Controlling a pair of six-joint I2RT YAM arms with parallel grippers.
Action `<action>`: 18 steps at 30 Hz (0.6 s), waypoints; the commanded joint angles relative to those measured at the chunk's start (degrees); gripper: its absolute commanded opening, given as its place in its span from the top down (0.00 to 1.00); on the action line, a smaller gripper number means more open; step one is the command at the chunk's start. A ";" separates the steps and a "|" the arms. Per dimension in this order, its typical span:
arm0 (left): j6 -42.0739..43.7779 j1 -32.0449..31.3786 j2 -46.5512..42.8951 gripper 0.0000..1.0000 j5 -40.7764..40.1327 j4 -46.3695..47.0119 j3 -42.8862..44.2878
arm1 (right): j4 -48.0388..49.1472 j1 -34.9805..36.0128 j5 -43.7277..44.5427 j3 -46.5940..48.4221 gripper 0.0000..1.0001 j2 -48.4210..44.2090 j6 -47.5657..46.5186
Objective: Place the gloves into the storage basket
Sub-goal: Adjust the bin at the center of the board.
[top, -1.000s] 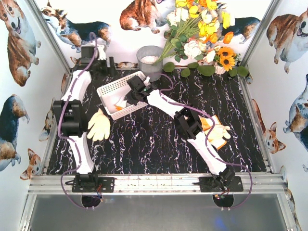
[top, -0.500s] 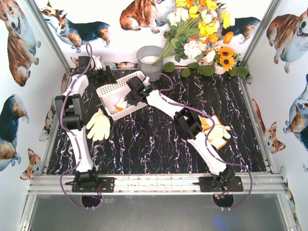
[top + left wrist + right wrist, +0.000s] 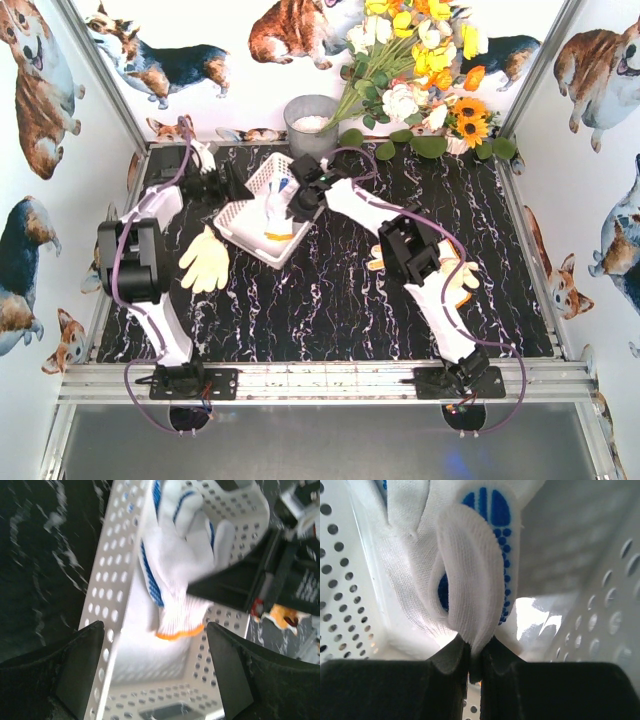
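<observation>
1. Corgi-print walls box in a black marbled tabletop [image 3: 320, 300], with a bunch of flowers [image 3: 420, 60] at the back.
2. My right fingers [image 3: 474, 654] are pinched tight on a fold of a white glove with blue dots [image 3: 470, 580]. It lies on the white basket's floor with its orange cuff toward the front.
3. My left fingers [image 3: 228, 186] are spread wide at the basket's far-left side, holding nothing. I cannot tell whether they touch its wall.
4. I judge the step in hand to be the release. I would part the fingers fully so the knit does not snag on a pad.
5. I would lift straight up afterwards. A sideways pull could drag the glove over the low wall or shove the light basket.
6. A yellow glove [image 3: 205, 258] lies on the tabletop just left of the basket. More yellow-and-orange gloves [image 3: 455, 282] sit partly under my right arm, so the job is unfinished.
</observation>
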 commanded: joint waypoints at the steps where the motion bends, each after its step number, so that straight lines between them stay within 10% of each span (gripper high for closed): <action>1: -3.88 -2.43 -5.51 0.23 2.72 4.69 -8.01 | -3.34 -1.71 -2.32 -3.37 0.92 -5.76 -7.59; 18: -15.22 -14.17 -18.93 0.24 -2.78 15.69 -30.31 | -9.81 -1.07 -7.67 -14.73 0.87 -13.90 -13.87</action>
